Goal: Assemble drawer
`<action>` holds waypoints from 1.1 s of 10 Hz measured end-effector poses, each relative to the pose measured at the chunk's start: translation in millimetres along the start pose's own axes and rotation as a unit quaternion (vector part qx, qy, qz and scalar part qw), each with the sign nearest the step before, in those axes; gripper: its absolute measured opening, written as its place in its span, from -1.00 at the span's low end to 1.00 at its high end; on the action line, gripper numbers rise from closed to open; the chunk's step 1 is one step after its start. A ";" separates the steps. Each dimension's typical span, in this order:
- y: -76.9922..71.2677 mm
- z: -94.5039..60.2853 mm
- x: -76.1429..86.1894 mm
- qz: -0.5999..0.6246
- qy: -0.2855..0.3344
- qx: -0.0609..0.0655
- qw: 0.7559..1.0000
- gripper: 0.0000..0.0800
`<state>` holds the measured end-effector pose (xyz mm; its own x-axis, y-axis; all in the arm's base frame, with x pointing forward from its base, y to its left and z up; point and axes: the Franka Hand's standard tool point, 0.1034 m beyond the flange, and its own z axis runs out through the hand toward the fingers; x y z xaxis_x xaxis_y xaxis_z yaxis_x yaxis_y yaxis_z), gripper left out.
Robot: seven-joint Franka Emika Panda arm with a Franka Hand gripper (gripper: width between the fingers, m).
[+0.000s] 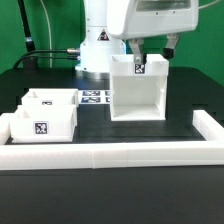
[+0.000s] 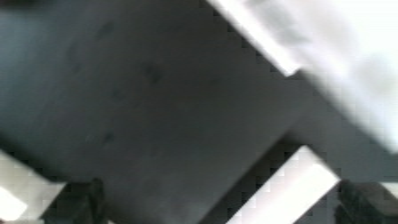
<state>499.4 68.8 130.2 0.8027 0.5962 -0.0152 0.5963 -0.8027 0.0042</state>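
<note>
The drawer's white housing (image 1: 140,98) stands upright on the black table at centre right, its open side facing the front, with a square tag at its top. My gripper (image 1: 152,50) hovers over the housing's top edge, fingers spread apart. The wrist view is blurred: two dark fingers (image 2: 71,198) show far apart with a narrow white strip (image 2: 299,178) running slantwise between them, and the gripper (image 2: 217,200) holds nothing. Two small white trays (image 1: 42,115) stand side by side at the exterior view's left, the front one showing a tag.
A long low white border wall (image 1: 120,150) runs along the table's front and turns back at the exterior view's right (image 1: 208,125). The marker board (image 1: 94,98) lies flat between the trays and the housing. The robot's base stands behind.
</note>
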 end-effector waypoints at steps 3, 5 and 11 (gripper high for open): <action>-10.7 -3.5 -7.3 0.008 -0.002 -0.001 1.000 0.62; -10.8 -3.2 -7.4 0.008 -0.002 -0.001 1.000 0.62; -33.7 1.3 -30.2 0.179 -0.004 -0.004 0.984 0.62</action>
<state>455.0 77.8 129.1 0.9613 0.2747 -0.0184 0.2751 -0.9612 0.0190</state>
